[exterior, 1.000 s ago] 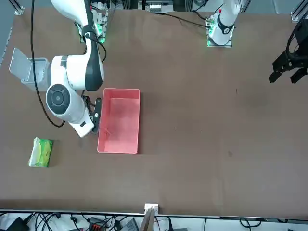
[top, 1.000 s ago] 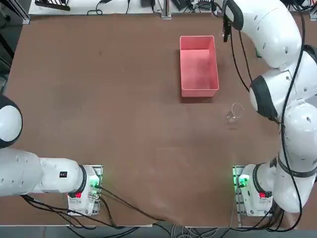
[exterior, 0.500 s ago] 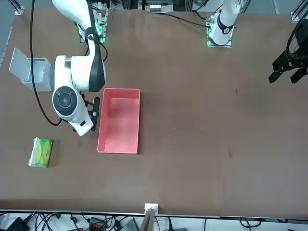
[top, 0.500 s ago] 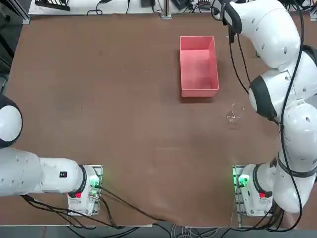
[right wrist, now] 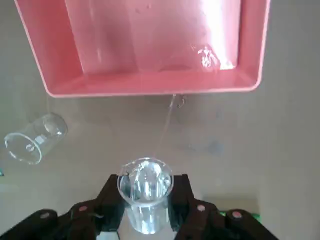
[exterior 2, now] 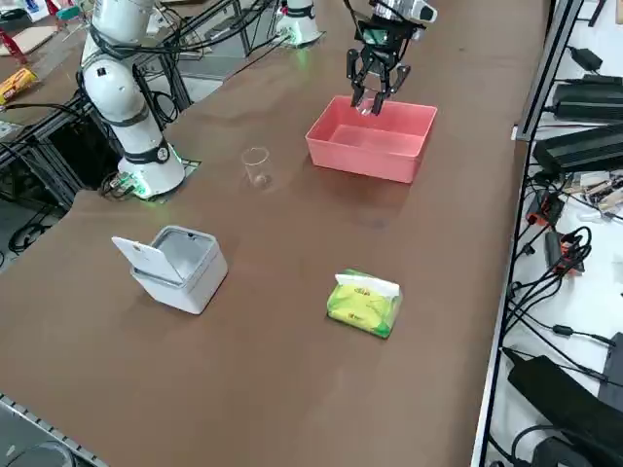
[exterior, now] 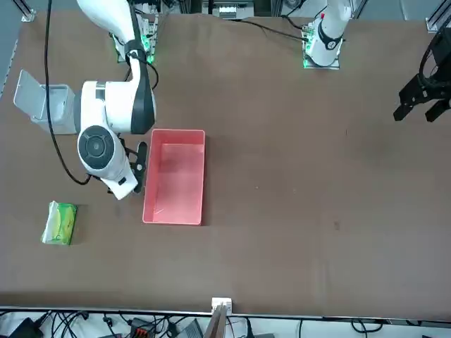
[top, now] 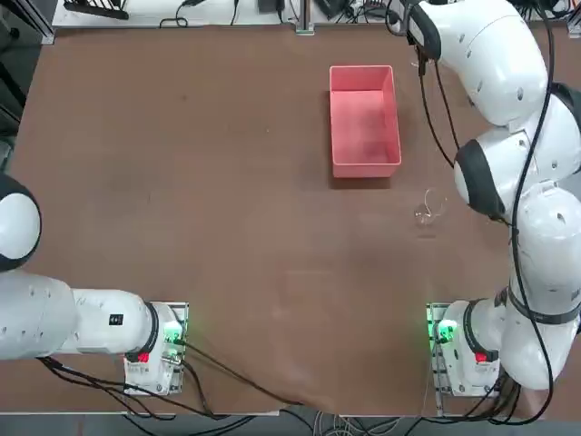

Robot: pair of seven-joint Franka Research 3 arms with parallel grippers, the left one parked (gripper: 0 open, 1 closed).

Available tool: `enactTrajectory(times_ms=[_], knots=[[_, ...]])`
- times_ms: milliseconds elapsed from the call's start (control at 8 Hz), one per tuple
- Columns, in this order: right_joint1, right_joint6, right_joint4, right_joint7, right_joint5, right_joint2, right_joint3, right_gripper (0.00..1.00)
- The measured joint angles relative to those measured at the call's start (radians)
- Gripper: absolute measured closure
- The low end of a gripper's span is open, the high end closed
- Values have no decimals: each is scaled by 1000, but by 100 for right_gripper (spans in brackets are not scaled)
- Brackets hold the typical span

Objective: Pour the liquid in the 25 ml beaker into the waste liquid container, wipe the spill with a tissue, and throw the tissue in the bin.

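My right gripper [right wrist: 146, 196] is shut on the 25 ml beaker [right wrist: 145, 182], a tiny clear glass with its mouth facing the wrist camera. It hangs just outside the pink waste liquid container [right wrist: 150, 45], beside the tray's long wall on my right [exterior 2: 373, 97]. A thin wet streak [right wrist: 167, 125] runs on the table from that wall toward the beaker. In the top view the tray [top: 365, 118] shows, while the arm hides most of the gripper. The bin [exterior 2: 180, 265] stands open, lid up. The tissue is out of view; only the green tissue pack [exterior 2: 365, 302] shows.
A larger clear glass beaker [top: 428, 207] stands on the table between the tray and my right arm's base. The bin [exterior: 53, 105] and tissue pack [exterior: 60, 222] sit toward my right side of the brown table [top: 227, 182].
The right wrist has turned a little, with the small beaker still in the fingers. Nothing else has moved.
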Motion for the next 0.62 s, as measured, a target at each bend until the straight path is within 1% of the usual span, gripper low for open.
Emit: enactTrajectory(times_ms=[375,625], knots=[[1,0,52,0,42,35,1,53],[3,0,72,0,47,55,2,53]])
